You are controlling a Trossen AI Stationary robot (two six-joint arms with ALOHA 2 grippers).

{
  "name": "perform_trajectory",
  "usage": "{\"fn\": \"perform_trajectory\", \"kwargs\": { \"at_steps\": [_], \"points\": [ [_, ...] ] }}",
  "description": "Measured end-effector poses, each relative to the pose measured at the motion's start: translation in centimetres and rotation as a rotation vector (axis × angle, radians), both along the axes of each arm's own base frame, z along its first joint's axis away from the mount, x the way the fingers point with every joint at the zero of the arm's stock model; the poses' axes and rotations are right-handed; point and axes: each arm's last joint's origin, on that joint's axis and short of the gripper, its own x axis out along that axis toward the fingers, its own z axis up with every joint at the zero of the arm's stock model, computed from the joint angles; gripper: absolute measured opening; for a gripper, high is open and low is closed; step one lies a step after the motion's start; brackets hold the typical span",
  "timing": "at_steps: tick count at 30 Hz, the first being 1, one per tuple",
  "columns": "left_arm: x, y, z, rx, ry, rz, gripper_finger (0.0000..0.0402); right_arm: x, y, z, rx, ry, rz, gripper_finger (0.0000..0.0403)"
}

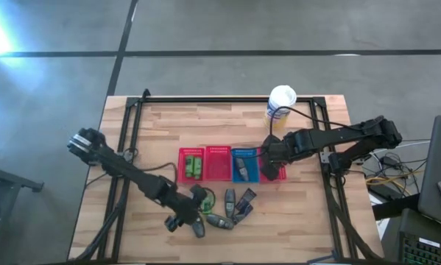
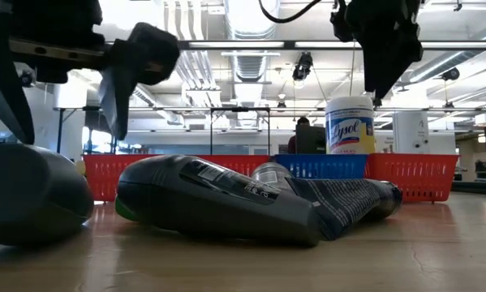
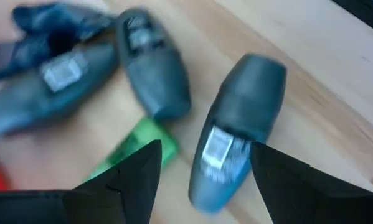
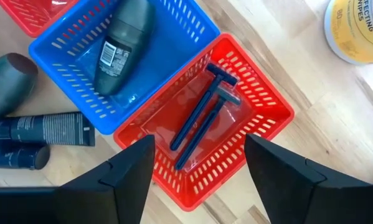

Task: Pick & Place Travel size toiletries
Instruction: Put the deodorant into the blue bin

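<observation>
Both claws are standing open: my left claw [image 3: 202,171] is over a grey oval tube [image 3: 236,134] in front of the left red basket, my right claw [image 4: 198,158] is hovering beside the blue basket, over razors [image 4: 205,109].

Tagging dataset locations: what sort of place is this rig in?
Probably an industrial lab or workshop, not a home. The low view shows exposed ceiling pipes and ducts and strip lights over an open floor. The high view shows a pale wooden butcher-block table with a black metal frame on bare grey concrete floor.
</observation>
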Motion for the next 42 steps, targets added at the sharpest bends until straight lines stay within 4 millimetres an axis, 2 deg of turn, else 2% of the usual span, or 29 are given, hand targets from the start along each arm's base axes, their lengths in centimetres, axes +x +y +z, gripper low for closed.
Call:
{"fn": "perform_trajectory", "kwargs": {
  "at_steps": [4,12,17,22,27,33,36,42],
  "points": [
    [1.0,-0.7,-0.5,0.030,0.012,-0.076,0.0248,0.0,0.0,0.0,0.000,0.001,0.000,0.0260],
    [1.0,-0.8,-1.3,0.027,0.056,-0.132,0.0248,0.0,0.0,0.0,0.000,0.001,0.000,0.0289],
    [1.0,-0.8,-2.9,0.065,0.071,-0.195,0.0248,0.0,0.0,0.0,-0.001,0.001,0.000,0.0303],
    [1.3,-0.5,-4.3,0.067,0.108,-0.194,0.0248,0.0,0.0,0.0,-0.001,0.000,0.000,0.0315],
    [1.5,-0.6,-4.8,0.039,0.141,-0.155,0.0245,0.0,0.0,-0.1,-0.001,0.001,-0.002,0.0323],
    [1.3,-0.5,-4.4,-0.002,0.164,-0.091,0.0195,0.0,0.0,-0.1,0.002,-0.003,-0.014,0.0329],
    [1.0,-0.4,-3.9,-0.010,0.197,-0.038,0.0195,0.1,0.0,-0.1,0.015,-0.011,-0.012,0.0326],
    [0.0,0.7,-0.2,-0.057,0.198,0.239,0.0195,1.1,0.5,0.1,0.143,-0.108,0.041,0.0302]
  ]
}}
